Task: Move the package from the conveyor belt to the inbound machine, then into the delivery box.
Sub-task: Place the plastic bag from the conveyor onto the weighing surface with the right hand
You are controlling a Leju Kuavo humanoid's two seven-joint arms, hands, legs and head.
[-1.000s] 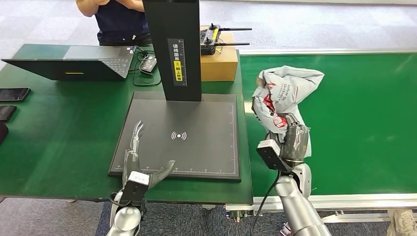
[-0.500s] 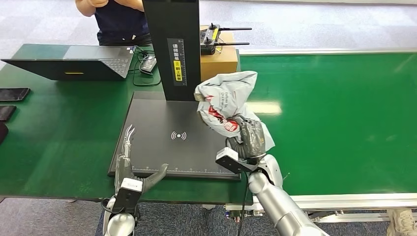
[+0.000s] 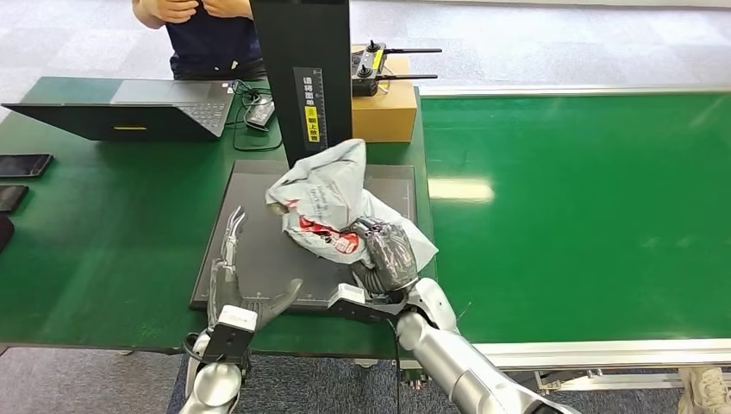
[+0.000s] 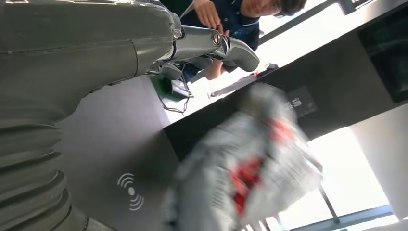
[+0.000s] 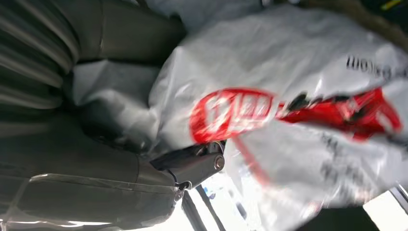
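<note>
The package (image 3: 326,203) is grasped in the right hand (image 3: 387,255) above the machine's dark plate (image 3: 259,250). The left hand (image 3: 231,280) is spread, holding nothing, at the plate's front-left corner.

A green surface (image 3: 103,224) carries an open laptop (image 3: 129,110) and a cardboard box (image 3: 384,112); beyond lies pale grey floor (image 3: 534,43), apparently carpet tiles, brightly lit

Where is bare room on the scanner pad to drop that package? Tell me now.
The dark pad is bare from the black column toward its near edge. The left hand rests open at the near left corner. The right hand holds the package over the right half. The conveyor belt lies wide open.
</note>
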